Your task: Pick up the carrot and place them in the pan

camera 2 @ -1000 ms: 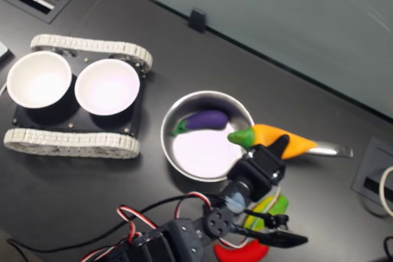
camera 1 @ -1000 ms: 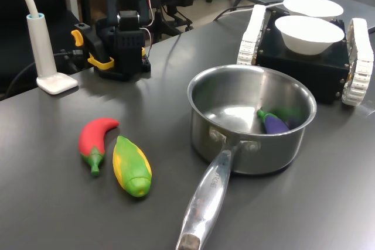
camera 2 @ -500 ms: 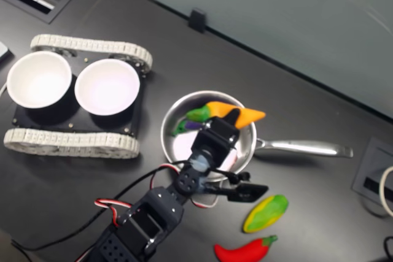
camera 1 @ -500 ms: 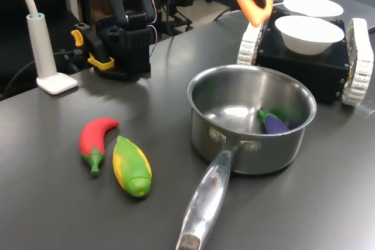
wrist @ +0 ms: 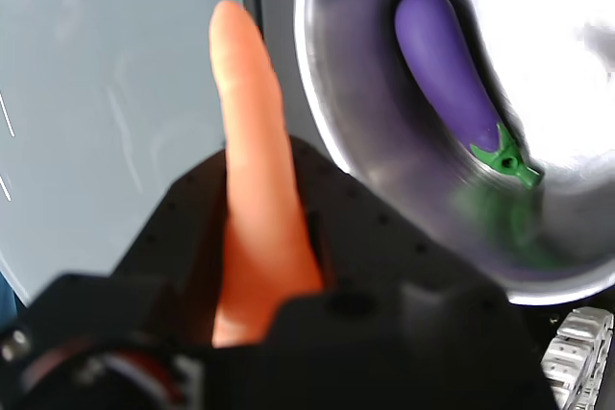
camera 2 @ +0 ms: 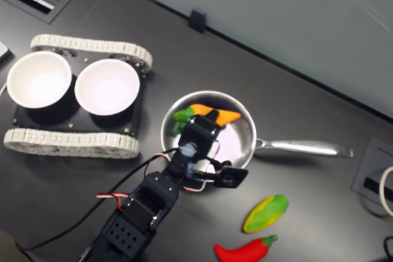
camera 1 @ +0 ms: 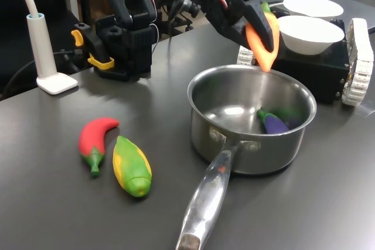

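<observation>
Red chili pepper toy [camera 1: 94,139]: lies on my counter [camera 1: 58,203] at the first exterior view's left, touching or just beside the corn.
Corn toy [camera 1: 131,165]: flat on the counter, just right of the chili.
Pan [camera 1: 234,144]: upright mid-counter, handle toward the first exterior view's lower edge; a purple eggplant toy [camera 1: 274,123] lies inside.
My end effector [camera 1: 258,24]: pinching the carrot, held over the pan's far rim.
Carrot [camera 1: 264,39]: in my grip, tip pointing down, above the pan, not touching it.
White bowls [camera 1: 309,33]: on a tracked black base beyond the pan.
</observation>
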Robot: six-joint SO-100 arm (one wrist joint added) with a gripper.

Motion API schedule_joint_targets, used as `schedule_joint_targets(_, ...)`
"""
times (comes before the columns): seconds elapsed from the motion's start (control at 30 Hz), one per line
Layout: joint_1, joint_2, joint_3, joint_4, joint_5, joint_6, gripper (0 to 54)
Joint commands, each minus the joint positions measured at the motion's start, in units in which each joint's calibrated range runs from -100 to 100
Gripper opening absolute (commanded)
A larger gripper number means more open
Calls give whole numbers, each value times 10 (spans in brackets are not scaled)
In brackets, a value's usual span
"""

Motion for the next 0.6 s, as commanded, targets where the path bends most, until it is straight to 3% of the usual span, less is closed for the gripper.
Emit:
schedule_joint_targets(0.0, -10, -38, 3, -35, -5, 5, 4)
schedule_joint_targets(0.23, -21, -54, 49, -31, 5, 6, 64)
schedule_joint_targets(0.57, -29, -109, 70, 41, 24, 3, 223)
